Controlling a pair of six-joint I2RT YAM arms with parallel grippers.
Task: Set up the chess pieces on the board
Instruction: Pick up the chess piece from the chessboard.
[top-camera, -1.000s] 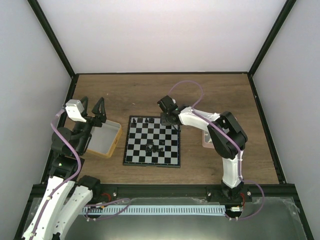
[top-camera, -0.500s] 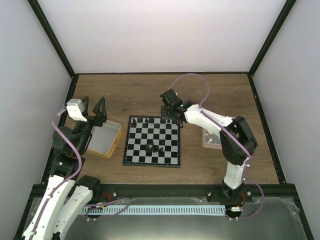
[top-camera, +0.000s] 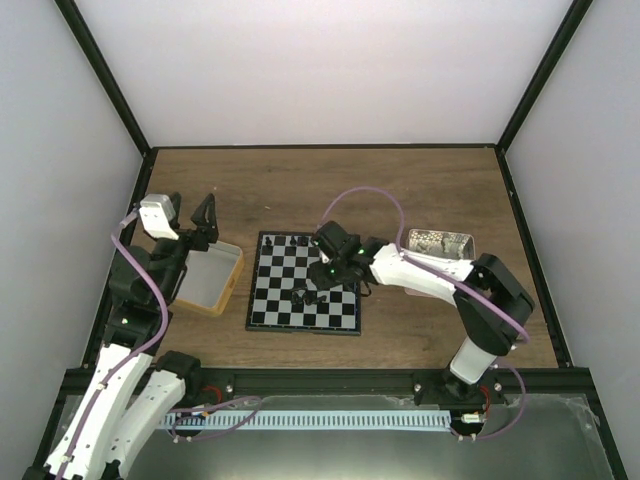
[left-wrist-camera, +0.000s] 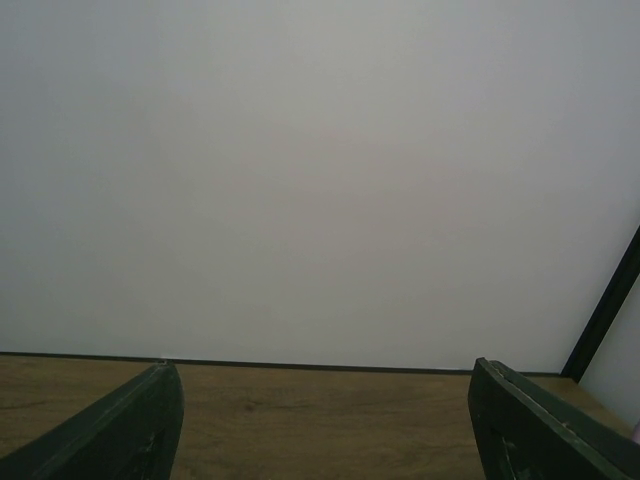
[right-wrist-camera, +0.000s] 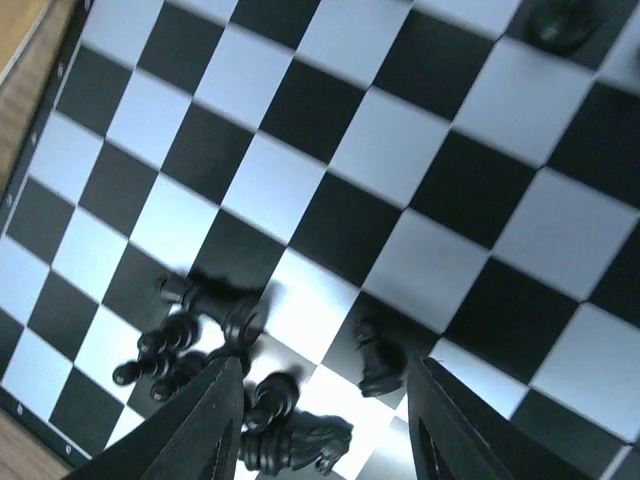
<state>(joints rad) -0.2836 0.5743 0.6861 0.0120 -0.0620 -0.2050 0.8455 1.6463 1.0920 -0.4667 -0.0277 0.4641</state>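
So the right gripper (right-wrist-camera: 320, 365) is held spread, nothing clamped, just above the chess pieces (right-wrist-camera: 300, 440) heaped on the near half of the board (right-wrist-camera: 330, 150). One piece should be straddled cleanly, neighbours left untouched. The left gripper (left-wrist-camera: 322, 365) is spread too, empty.

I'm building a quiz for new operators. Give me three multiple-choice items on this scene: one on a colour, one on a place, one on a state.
1. What colour is the rim of the tray left of the board? A blue; B green; C yellow.
2. Where does the heap of toppled chess pieces lie? A in that tray; B on the board; C on the bare table.
3. How is the left gripper? A open, empty; B shut on a pawn; C shut on the tray.
Key: C, the rim shows yellow from above; B, the heap rests on the checks; A, its jaws stand wide apart, nothing between.
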